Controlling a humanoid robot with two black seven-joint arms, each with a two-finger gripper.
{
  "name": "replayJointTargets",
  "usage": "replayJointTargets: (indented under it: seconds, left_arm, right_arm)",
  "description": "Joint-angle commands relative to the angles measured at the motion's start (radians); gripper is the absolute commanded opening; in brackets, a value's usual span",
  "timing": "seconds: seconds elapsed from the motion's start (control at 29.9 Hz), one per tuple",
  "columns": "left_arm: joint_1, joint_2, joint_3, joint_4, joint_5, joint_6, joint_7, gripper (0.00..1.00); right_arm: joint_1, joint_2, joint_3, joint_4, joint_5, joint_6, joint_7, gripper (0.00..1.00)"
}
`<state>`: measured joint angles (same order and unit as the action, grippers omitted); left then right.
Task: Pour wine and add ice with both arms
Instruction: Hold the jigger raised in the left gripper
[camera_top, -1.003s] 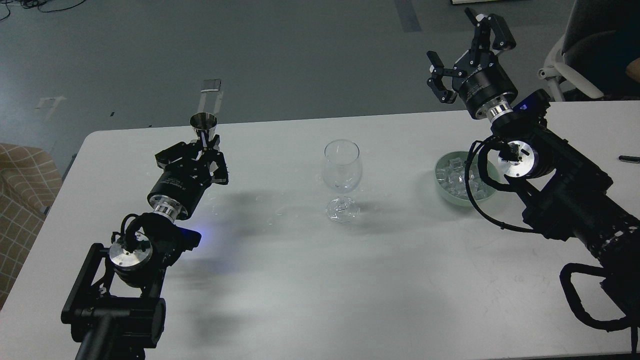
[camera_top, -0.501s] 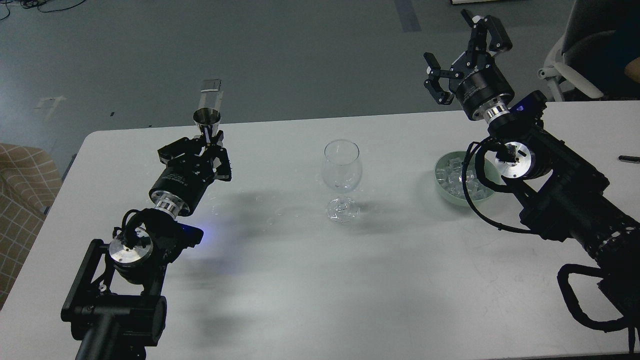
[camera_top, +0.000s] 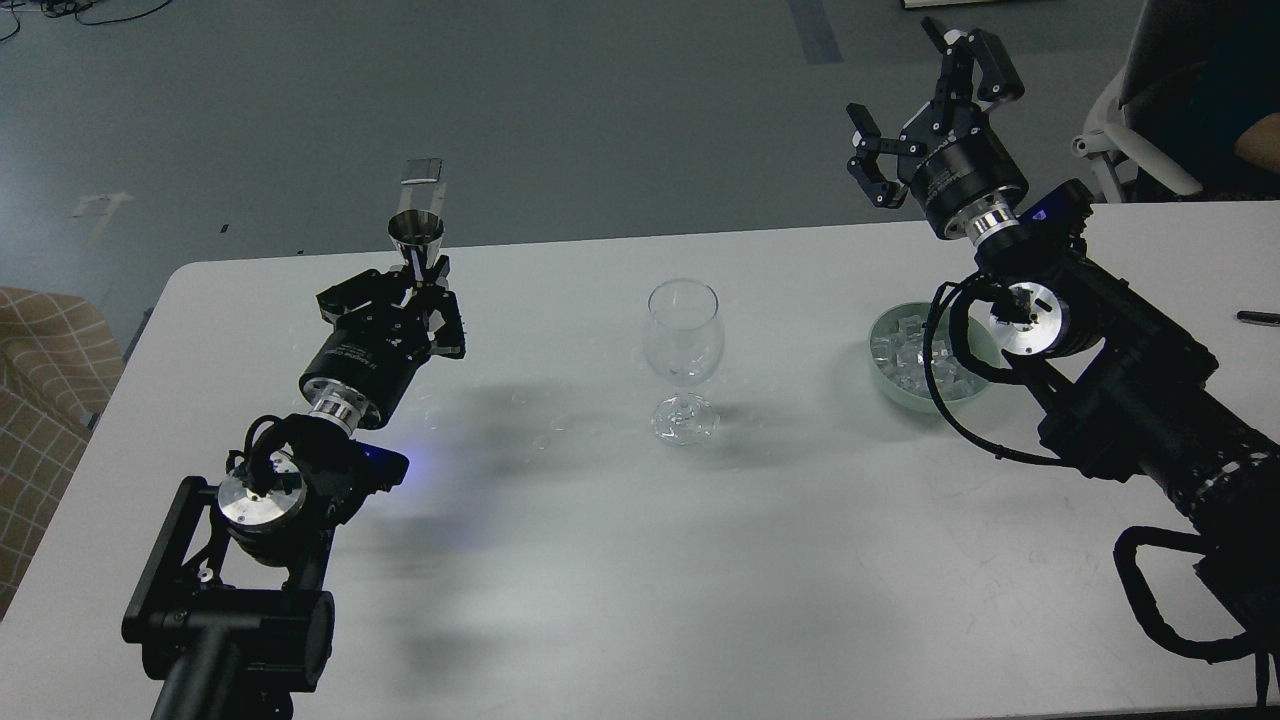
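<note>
The left tool (camera_top: 425, 275), closed on the metal jigger (camera_top: 415, 240), has crept a little farther and to the right across the surface (camera_top: 620, 560), carrying the cup higher in view. The right tool (camera_top: 925, 110), fingers spread, drifted slightly left a moment earlier and now hangs level.

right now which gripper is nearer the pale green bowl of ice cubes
Right. The right gripper hangs open above and behind the pale green bowl; the left gripper, gripping a small metal jigger, is far across the table.
</note>
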<state>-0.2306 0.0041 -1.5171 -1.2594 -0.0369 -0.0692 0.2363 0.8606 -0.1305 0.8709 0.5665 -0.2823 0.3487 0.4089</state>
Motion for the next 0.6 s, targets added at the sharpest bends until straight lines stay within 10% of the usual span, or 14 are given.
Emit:
replayJointTargets:
  seconds: [0.0,0.57]
  left_arm:
    - [-0.001,-0.001,0.0,-0.011,0.0,0.012,0.0,0.0]
    - [0.004,-0.003,0.0,-0.017,0.002,0.014,0.0,0.0]
  right_arm:
    - [0.001,-0.001,0.0,0.001,0.0,0.001,-0.001,1.0]
    - [-0.002,-0.001,0.0,0.001,0.0,0.001,-0.001,1.0]
